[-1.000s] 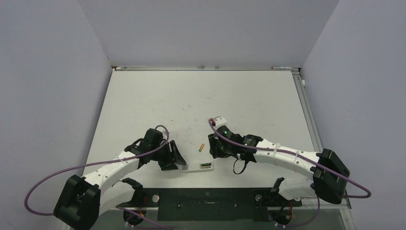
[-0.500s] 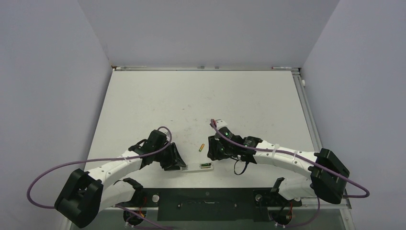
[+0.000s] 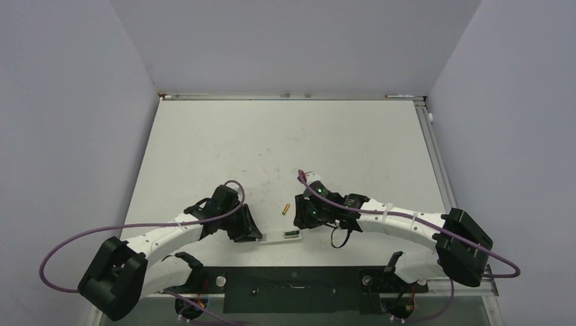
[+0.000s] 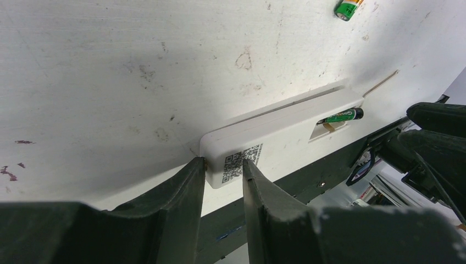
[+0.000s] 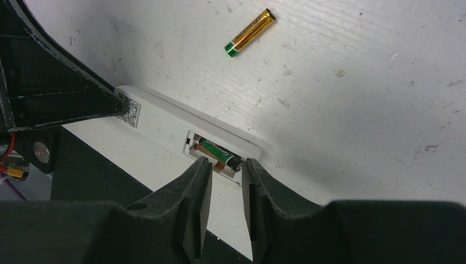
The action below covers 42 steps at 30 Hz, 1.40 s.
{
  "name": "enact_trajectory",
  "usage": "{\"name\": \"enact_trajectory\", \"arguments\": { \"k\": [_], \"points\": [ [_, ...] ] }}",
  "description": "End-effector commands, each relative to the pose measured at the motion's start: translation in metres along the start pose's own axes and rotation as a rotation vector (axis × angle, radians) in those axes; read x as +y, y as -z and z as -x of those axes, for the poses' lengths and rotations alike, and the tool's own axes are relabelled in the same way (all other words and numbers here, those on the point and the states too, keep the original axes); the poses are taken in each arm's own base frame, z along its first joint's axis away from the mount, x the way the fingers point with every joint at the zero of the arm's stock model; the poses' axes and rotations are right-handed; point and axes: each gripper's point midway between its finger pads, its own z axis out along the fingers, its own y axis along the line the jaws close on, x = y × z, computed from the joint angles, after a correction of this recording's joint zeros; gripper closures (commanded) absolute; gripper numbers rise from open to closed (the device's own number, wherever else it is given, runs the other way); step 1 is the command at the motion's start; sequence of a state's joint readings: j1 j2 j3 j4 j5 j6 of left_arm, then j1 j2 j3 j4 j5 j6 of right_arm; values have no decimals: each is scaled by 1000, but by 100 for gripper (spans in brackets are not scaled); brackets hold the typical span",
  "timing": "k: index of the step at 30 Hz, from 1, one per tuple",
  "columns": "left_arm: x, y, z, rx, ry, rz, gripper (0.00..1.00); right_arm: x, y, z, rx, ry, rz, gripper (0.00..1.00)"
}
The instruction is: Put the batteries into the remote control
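Slim white plastic remote (image 4: 275, 135), scuffed tbl (image 4: 110, 66)

Matt white plastic remote control (image 5: 159, 124); glossy gold battery (image 5: 250, 33) (metallic sheen); scuffed table (image 5: 357, 82).

Remote control (image 3: 282, 236): slim white bar, lying flat just beyond the black base plate (image 3: 292, 285), long side running parallel to the plate's far edge. Battery recess (image 5: 211, 151) facing up, sitting at the bar's right end; QR label (image 4: 240, 162) showing at the left end.

Dark battery (image 5: 220, 154): green-black wrap, resting inside the recess, lying skewed rather than flat, one end riding toward the rim.

Gold battery (image 5: 250, 32): gold body, green end band, lying loose on its side, farther from the plate than the remote and well apart from it.
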State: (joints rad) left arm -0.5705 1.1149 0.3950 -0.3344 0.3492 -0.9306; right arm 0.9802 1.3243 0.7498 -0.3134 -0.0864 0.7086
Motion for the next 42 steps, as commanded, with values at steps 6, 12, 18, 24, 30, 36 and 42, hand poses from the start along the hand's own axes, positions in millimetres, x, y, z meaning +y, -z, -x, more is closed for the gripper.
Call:
{"name": "enact_trajectory", "arguments": {
  "k": [6, 12, 18, 24, 30, 36, 42],
  "points": [
    [-4, -3, 5, -26, -25, -16, 73, 5, -8, -6, 36, -28, 31, 75],
    [-4, -4, 4, -24, -28, -17, 74, 5, -12, -12, 72, -36, 32, 76],
    [-4, -4, 3, -23, -28, -18, 74, 6, -14, -14, 84, -42, 31, 77],
    [-5, -3, 4, -26, -27, -20, 74, 6, -16, -17, 97, -48, 32, 79],
    [-6, -4, 3, -24, -26, -25, 75, 7, -17, -17, 101, -52, 36, 80],
    [-8, -3, 4, -26, -29, -31, 76, 8, -20, -19, 107, -58, 43, 82],
    [-7, -3, 2, -23, -28, -32, 77, 10, -22, -21, 113, -63, 55, 83]
  ]
}}
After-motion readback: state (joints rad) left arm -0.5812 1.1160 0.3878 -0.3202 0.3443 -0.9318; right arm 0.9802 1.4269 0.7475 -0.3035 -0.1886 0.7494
